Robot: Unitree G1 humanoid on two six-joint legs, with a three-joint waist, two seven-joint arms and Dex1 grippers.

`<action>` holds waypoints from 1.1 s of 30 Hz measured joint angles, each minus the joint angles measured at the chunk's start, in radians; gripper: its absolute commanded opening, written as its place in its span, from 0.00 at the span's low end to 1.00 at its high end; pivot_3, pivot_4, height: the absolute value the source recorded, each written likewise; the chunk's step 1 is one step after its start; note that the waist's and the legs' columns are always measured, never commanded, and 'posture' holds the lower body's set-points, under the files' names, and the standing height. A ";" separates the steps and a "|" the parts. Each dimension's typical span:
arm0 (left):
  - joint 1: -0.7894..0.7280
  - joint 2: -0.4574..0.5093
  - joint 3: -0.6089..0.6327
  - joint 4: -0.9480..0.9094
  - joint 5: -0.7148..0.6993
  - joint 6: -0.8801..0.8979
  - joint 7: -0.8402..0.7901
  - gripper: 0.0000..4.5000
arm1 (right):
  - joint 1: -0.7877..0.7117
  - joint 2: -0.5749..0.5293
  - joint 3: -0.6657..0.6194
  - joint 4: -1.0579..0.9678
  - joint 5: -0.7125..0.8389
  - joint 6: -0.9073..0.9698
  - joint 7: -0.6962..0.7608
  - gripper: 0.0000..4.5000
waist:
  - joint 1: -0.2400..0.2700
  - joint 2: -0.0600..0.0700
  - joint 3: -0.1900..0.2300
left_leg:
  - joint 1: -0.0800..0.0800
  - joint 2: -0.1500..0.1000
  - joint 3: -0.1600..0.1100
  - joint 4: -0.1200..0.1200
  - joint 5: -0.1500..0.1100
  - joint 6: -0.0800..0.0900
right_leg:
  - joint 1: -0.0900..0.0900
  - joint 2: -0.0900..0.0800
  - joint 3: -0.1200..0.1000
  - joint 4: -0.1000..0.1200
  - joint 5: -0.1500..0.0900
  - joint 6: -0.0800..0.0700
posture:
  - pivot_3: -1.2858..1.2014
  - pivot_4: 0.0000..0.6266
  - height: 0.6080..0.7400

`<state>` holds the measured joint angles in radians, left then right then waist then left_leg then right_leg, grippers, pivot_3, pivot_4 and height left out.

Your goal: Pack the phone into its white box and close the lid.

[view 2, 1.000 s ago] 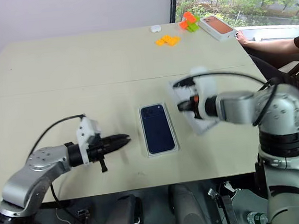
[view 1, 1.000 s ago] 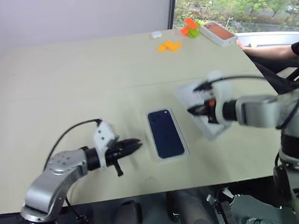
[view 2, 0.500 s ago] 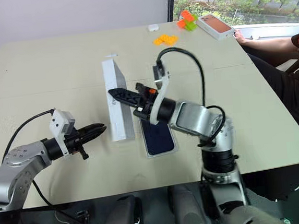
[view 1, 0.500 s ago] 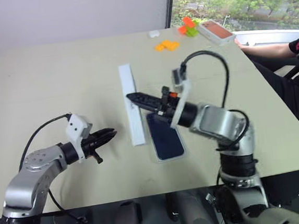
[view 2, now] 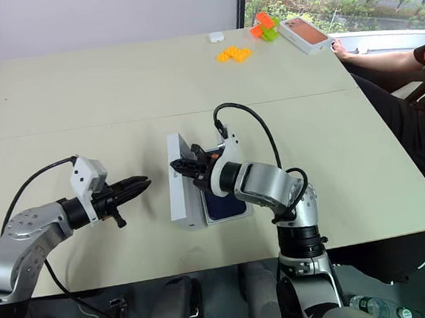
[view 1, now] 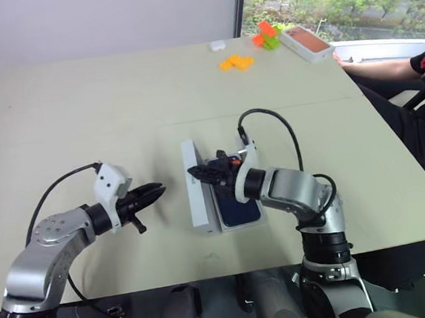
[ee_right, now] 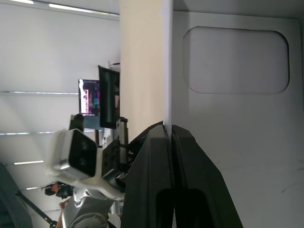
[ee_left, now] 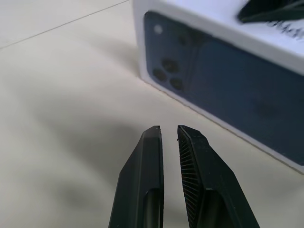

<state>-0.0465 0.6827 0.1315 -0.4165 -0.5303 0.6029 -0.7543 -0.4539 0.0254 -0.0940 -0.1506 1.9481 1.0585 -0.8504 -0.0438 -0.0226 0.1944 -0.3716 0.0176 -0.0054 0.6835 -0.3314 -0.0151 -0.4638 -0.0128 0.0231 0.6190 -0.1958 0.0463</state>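
Left eye view: pale bench [view 1: 80,96] carrying all items. Item one, the phone [view 1: 238,201], dark navy, is lying flat, back up, in the white box [view 1: 256,218], whose thin rim is showing around it near the bench's front edge. Item two, the lid [view 1: 197,186], is standing on its long edge, tilted, just beside the left wall of the white box; the left wrist view is showing its outer face with the printed dark blue phone turned toward the left hand [ee_left: 169,133]. Right hand [view 1: 197,173] is reaching across the phone to the lid's upper edge; in the right wrist view its two black fingers [ee_right: 156,142] are sitting pressed together over the lid's thin wall, the pale inner face with a rounded recess lying to one side, so it is clamping the lid. Left hand is hanging above bare bench, near the lid's printed face but apart from it, holding nothing; its fingers [ee_left: 149,156] are standing almost together with a narrow slit between them. Far end of the bench, well apart from the work: orange blocks [view 1: 235,63], an orange and green block cluster [view 1: 264,35], a white box with a salmon-orange top [view 1: 307,43], a small white object [view 1: 217,46]. A person's arm [view 1: 383,68] is resting at the far right edge.
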 measured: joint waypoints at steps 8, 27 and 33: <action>-0.038 -0.048 -0.086 -0.038 -0.003 0.007 0.001 0.14 | -0.094 -0.207 -0.048 -0.004 0.000 0.024 0.125 0.77 | 0.002 0.000 0.000 | -0.001 -0.002 0.002 0.001 0.000 0.000 | 0.001 -0.001 0.000 -0.002 0.000 0.000 | 0.52 0.24 1.00; -0.195 -0.203 -0.280 -0.025 0.029 0.038 0.071 0.14 | -0.130 -0.775 0.066 -0.118 -0.497 0.093 0.827 0.77 | 0.012 0.000 -0.001 | -0.001 -0.003 0.002 0.002 0.000 0.000 | 0.002 0.001 0.000 -0.002 0.001 0.001 | 0.52 0.24 1.00; -0.234 -0.264 -0.307 0.014 0.038 0.049 0.083 0.14 | -0.106 -0.789 0.084 -0.126 -0.694 0.060 0.986 0.77 | 0.020 0.000 -0.001 | -0.001 -0.003 0.002 0.002 0.000 0.000 | 0.002 0.001 0.000 -0.002 0.001 0.001 | 0.52 0.24 1.00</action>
<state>-0.2801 0.4189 -0.1759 -0.4028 -0.4926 0.6518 -0.6714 -0.5602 -0.7634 -0.0096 -0.2764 1.2537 1.1181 0.1358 -0.0235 -0.0231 0.1937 -0.3723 0.0144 -0.0036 0.6851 -0.3314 -0.0150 -0.4622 -0.0114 0.0233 0.6174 -0.1951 0.0476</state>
